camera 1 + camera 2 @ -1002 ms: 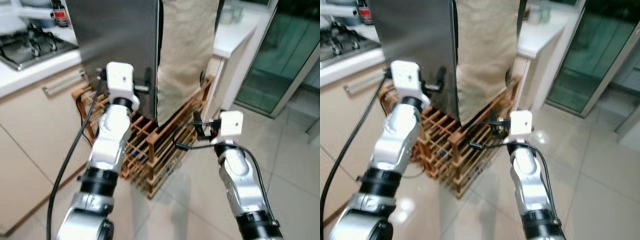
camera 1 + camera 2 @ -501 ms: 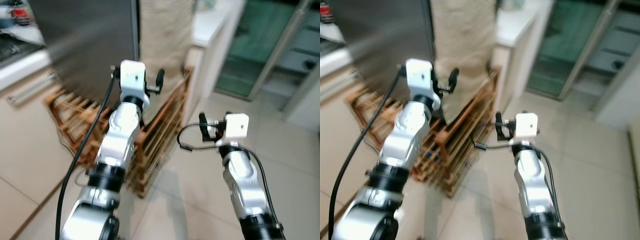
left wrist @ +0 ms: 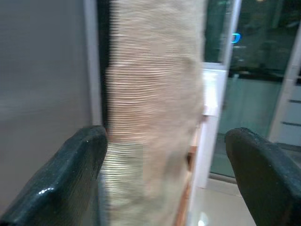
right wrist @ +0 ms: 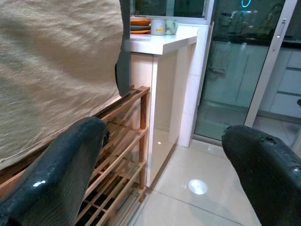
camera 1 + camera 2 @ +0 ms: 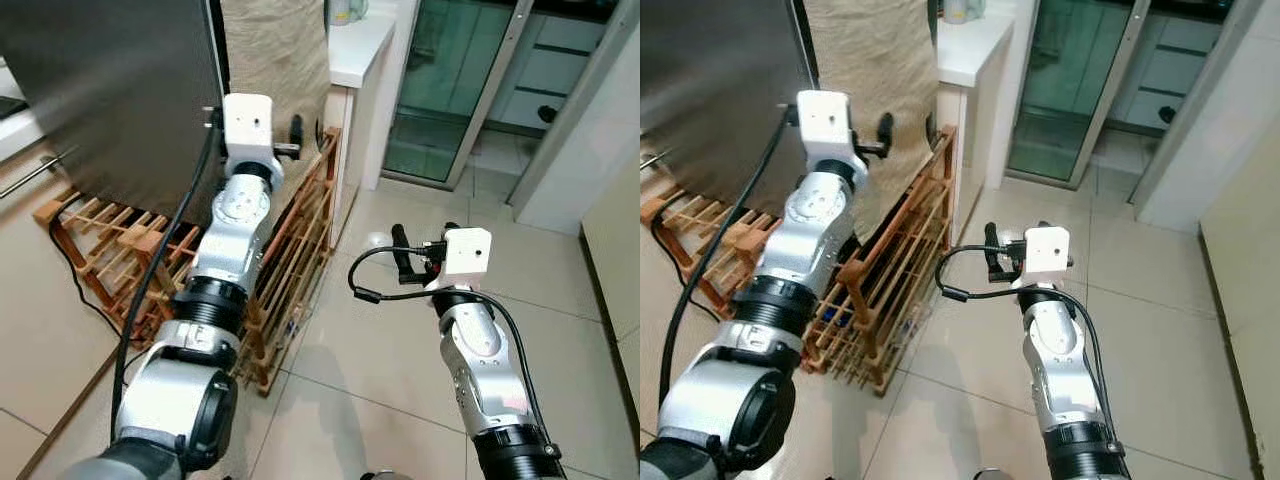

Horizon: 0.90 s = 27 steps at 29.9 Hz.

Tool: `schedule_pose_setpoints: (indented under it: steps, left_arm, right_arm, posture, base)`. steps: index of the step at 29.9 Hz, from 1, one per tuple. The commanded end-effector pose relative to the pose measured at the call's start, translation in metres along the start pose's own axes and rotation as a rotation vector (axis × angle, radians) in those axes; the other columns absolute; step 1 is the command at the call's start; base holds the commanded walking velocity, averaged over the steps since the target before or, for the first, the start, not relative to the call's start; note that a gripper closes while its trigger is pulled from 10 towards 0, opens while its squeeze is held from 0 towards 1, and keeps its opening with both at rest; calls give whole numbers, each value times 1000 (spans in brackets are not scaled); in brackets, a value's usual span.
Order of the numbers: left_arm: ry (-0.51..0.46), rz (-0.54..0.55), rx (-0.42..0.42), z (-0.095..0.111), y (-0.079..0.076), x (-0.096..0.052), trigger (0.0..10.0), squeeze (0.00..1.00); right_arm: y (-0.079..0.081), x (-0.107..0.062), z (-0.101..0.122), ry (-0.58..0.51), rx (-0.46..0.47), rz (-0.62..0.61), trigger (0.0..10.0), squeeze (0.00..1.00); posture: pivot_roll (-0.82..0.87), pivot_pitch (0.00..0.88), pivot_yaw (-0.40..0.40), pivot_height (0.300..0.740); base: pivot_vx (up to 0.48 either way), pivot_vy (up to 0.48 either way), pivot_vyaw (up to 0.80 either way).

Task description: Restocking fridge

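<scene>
One fridge (image 5: 110, 100), one wooden rack (image 5: 290, 250), my left tool (image 5: 307, 138) raised beside fridge's cloth-draped edge, open and empty, my right tool (image 5: 398, 262) over floor, open, empty

No readable text, labels, brands or numbers — blue glowing mark behind glass too blurred to read.

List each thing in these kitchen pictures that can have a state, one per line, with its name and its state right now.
left gripper: open, empty, raised beside the beige cloth.
right gripper: open, empty, held over the floor tiles.
beige cloth: hanging down, draped over the grey panel's edge.
wooden rack: standing on the floor, leaning under the cloth.
glass door: partly open.
white counter: carrying a cup and orange dishes.
</scene>
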<state>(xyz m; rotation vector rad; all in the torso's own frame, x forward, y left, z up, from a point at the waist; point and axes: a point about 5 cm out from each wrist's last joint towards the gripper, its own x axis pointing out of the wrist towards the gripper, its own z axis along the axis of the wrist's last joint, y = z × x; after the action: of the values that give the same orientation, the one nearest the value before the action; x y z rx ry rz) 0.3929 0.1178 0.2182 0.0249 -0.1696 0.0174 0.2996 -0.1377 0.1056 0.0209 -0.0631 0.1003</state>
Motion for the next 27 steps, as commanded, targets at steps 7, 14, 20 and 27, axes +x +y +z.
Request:
schedule_pose_setpoints:
  steps: [7, 14, 20, 27]
  left_arm:
    - [5, -2, 17, -4, -5, 8, 10000, 0]
    - [5, -29, 13, -2, -12, 14, 10000, 0]
    - [8, -33, -25, 4, -18, 20, 10000, 0]
    - [31, -2, -19, 8, -20, 25, 10000, 0]
  right_arm:
    - [-1, 0, 2, -10, -8, -3, 10000, 914]
    - [1, 0, 2, -11, -7, 0, 10000, 914]
    - [2, -1, 2, -9, -6, -3, 10000, 914]
    - [1, -2, 1, -5, -10, -4, 10000, 918]
  posture:
    - [-70, 0, -10, 740]
    - [-80, 0, 1, 740]
    - [-91, 0, 8, 740]
    - [-104, 0, 11, 740]
  base:
    - [0, 0, 0]
    - [0, 0, 0]
    - [0, 0, 0]
    - [0, 0, 0]
